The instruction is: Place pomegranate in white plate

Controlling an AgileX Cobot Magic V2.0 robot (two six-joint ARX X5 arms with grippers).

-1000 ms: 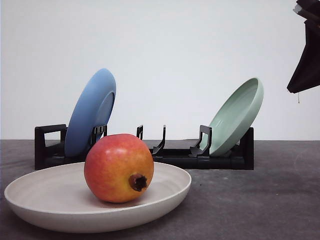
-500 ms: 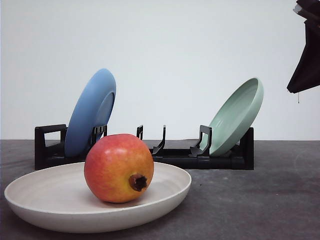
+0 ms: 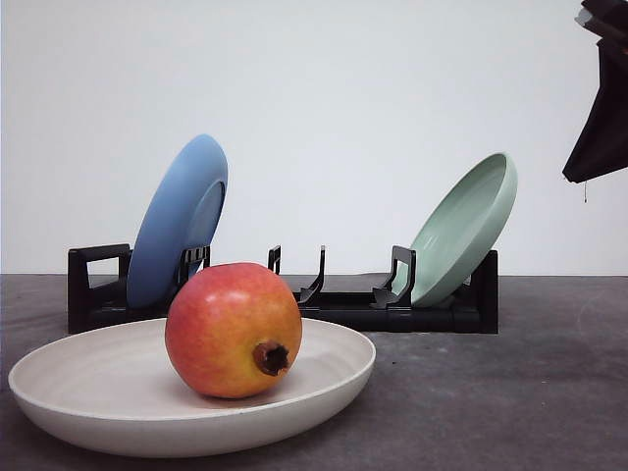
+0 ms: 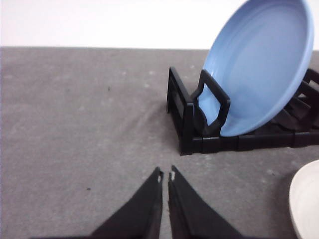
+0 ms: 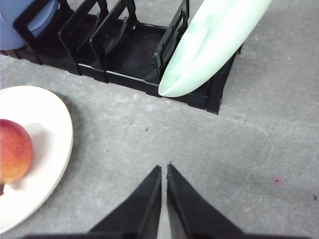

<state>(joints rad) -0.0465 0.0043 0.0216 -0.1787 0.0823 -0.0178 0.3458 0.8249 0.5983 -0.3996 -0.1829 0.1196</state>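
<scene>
1. At the lower left of the front view, the white plate [image 3: 118,412] is seen lying flat on the grey table [image 3: 510,392], with the pomegranate [image 3: 234,330] seated inside it, crown stub turned toward the camera.
2. Behind them, a black dish rack [image 3: 334,306] is stretched across the middle of the frame; a blue plate [image 3: 177,221] is propped at its left end and a pale green plate [image 3: 466,226] at its right end.
3. In the left wrist view, the left gripper [image 4: 165,175] is pictured above bare table, its fingers drawn nearly together and nothing held.
4. In the right wrist view, the right gripper [image 5: 164,168] is likewise narrowed to a slit and empty, well apart from the plate's rim.
</scene>
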